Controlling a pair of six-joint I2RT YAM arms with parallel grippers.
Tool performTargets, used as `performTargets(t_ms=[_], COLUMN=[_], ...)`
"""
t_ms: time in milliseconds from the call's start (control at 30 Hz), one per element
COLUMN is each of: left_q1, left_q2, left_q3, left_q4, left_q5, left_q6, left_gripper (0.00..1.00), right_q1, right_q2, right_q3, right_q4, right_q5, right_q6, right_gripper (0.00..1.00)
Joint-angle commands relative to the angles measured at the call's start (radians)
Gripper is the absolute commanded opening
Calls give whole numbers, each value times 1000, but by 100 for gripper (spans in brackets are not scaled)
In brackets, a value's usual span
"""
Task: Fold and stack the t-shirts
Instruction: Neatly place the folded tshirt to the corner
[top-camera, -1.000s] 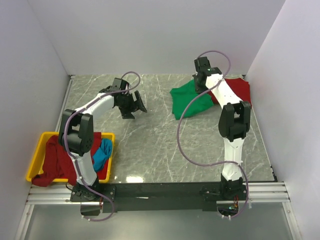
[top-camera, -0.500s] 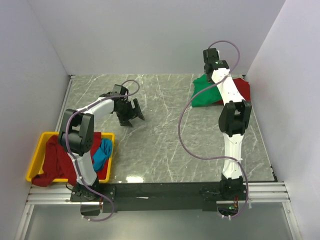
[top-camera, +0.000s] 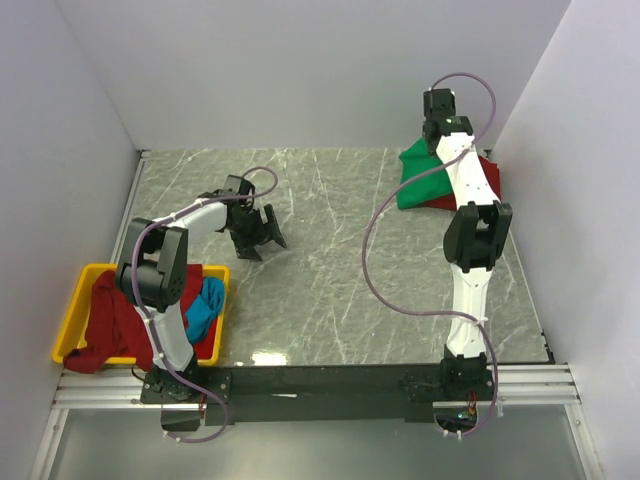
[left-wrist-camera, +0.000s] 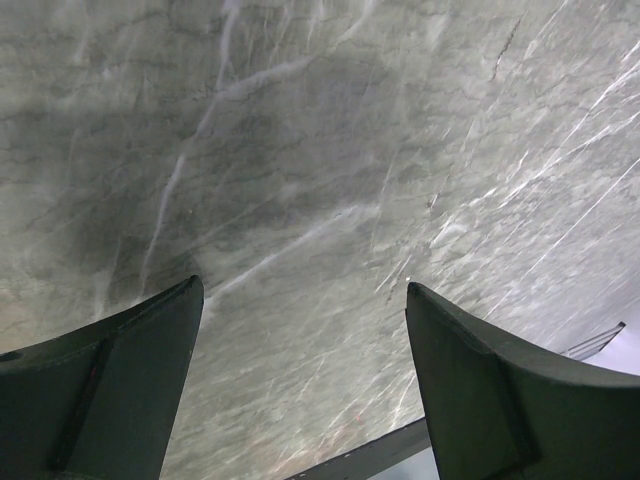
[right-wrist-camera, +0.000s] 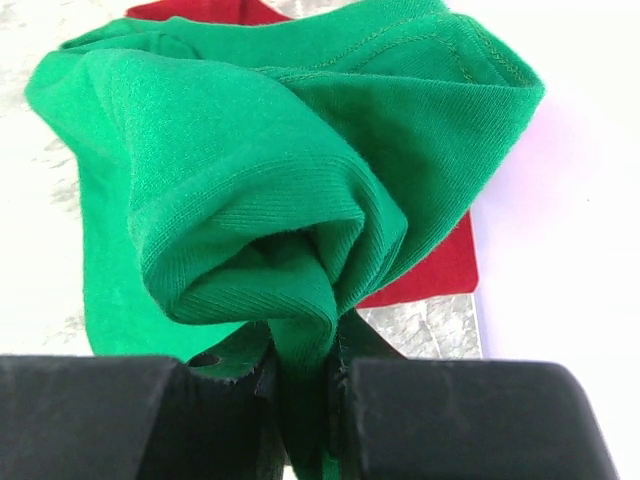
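Note:
The bright green t-shirt (top-camera: 424, 181) is bunched at the back right of the table, lying partly over the red t-shirt (top-camera: 488, 178). My right gripper (top-camera: 434, 146) hangs over its far edge and is shut on a fold of it. In the right wrist view the green t-shirt (right-wrist-camera: 250, 170) rises in a roll from between the fingers (right-wrist-camera: 470, 420) of the right gripper (right-wrist-camera: 305, 390), with the red t-shirt (right-wrist-camera: 440, 270) flat beneath. My left gripper (top-camera: 262, 230) stands open and low over bare table left of centre. The left wrist view shows that left gripper (left-wrist-camera: 305, 295) holding nothing.
A yellow bin (top-camera: 75, 296) stands at the near left, holding a dark red t-shirt (top-camera: 108, 325) that spills over its rim and a blue t-shirt (top-camera: 206, 305). White walls close in the marble table (top-camera: 320, 280) at the back and both sides.
My right gripper has dragged the green t-shirt to the back right, onto the red one. The left gripper has drifted slightly nearer and lower, still open.

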Motion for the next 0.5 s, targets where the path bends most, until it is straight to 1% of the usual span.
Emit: performTargets(t_ms=[0,467], left_q1=[6,6], left_q2=[-34,-28], left_q3=[11,17], left_q4=[3,-8], left_q5=[0,-3], left_q6=[22,28], left_gripper=[88,88], right_q1=[-32,-74], right_q2=[-62,-77], right_q3=[71,91], right_q4=[61,73], right_q5=[10,-2], right_q6=[-4,5], right_gripper=[0,0])
